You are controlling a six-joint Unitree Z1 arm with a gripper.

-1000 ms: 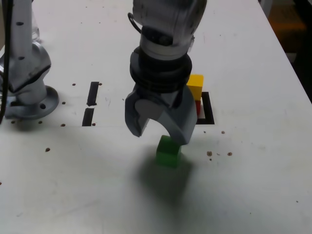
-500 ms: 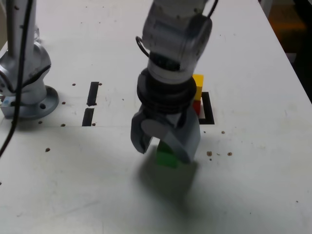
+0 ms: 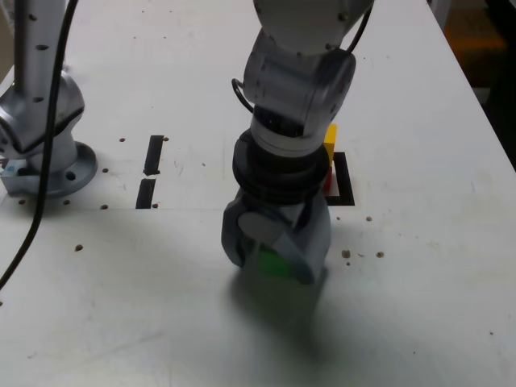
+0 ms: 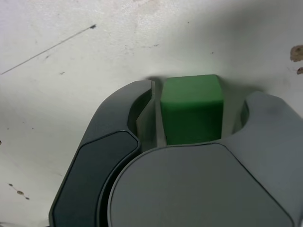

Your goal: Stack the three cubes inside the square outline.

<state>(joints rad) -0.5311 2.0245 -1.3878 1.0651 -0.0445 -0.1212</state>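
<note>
The green cube is the landmark here: it sits on the white table, between the two jaws of the gripper, which stand part open, a little wider than the cube, with a visible gap on one side of it and only a narrow one, if any, on the other; whether either jaw touches it I cannot tell, and neither is seen clamped on it. The arm comes down over the green cube and hides much of it in the exterior view. Beyond the green cube, toward the exterior view's upper right, the yellow cube rests on top of the red cube, both partly hidden behind the arm, at the black square outline. Well apart from the green cube, toward the exterior view's upper left, lie two short black strips
</note>
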